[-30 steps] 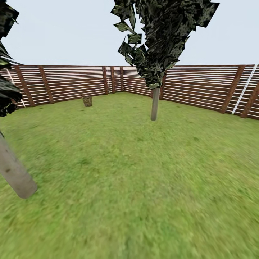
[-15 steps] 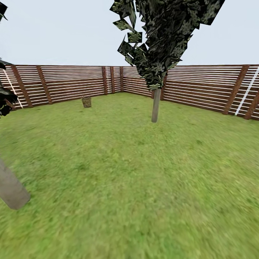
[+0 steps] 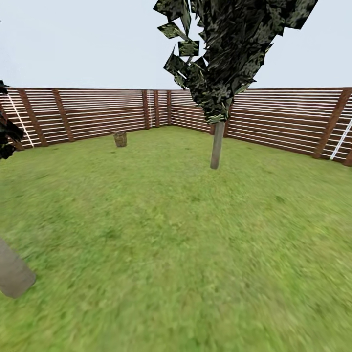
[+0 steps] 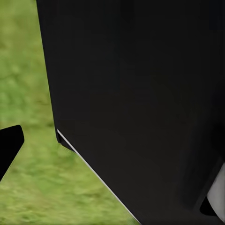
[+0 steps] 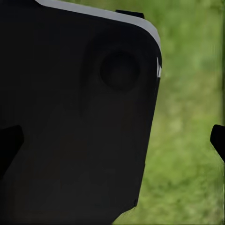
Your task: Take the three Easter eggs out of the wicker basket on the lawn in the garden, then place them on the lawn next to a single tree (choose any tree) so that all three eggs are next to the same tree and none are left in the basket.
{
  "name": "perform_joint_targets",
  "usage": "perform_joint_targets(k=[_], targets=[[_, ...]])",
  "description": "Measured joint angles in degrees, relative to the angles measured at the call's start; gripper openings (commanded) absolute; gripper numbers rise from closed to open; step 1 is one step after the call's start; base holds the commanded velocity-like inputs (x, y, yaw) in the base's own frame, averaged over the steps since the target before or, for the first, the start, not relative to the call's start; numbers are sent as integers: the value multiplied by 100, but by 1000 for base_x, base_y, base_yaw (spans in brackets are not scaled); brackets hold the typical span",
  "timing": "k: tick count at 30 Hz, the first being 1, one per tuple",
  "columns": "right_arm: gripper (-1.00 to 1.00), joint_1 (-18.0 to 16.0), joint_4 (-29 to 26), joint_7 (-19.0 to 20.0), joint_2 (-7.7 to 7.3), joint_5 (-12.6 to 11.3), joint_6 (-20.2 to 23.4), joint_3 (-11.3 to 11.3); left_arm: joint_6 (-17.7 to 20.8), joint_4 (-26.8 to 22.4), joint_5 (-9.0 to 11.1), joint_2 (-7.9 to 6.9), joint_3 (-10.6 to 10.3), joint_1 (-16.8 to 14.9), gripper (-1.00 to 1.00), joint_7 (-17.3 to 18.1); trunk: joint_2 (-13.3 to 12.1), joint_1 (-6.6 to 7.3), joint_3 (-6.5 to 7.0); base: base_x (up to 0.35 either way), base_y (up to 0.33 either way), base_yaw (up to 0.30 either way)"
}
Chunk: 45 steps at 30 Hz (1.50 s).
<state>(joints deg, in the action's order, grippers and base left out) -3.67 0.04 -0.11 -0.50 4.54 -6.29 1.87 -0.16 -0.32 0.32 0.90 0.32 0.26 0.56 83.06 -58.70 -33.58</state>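
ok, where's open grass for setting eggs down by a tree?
Bare lawn rings the middle tree on all sides; the broadest stretch lies between it and the near trunk at the head view's left edge. Tightest is behind the middle tree, toward the fence. The small brown object stands apart.

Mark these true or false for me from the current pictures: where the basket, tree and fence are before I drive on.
1. The wicker basket stands on the lawn far off, near the fence. True.
2. The tree with the pale trunk stands right of the basket in the head view. True.
3. An Easter egg lies on the grass at the foot of that tree. False: the grass around its trunk is bare.
4. The fence is solid white panels. False: it is brown horizontal slats.
5. A second trunk shows at the head view's lower left edge. True.
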Motion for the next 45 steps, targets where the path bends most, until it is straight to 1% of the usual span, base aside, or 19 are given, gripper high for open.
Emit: perform_joint_targets(k=[34,45], targets=[[100,0,1,-43,-27,0,-7,9,1,0,0,-2,0,0,100,0,0,0,-183,325,0,259],[100,0,-60,-44,-40,14,-35,3,1,0,0,-2,0,0,100,0,0,0,-196,325,0,33]])
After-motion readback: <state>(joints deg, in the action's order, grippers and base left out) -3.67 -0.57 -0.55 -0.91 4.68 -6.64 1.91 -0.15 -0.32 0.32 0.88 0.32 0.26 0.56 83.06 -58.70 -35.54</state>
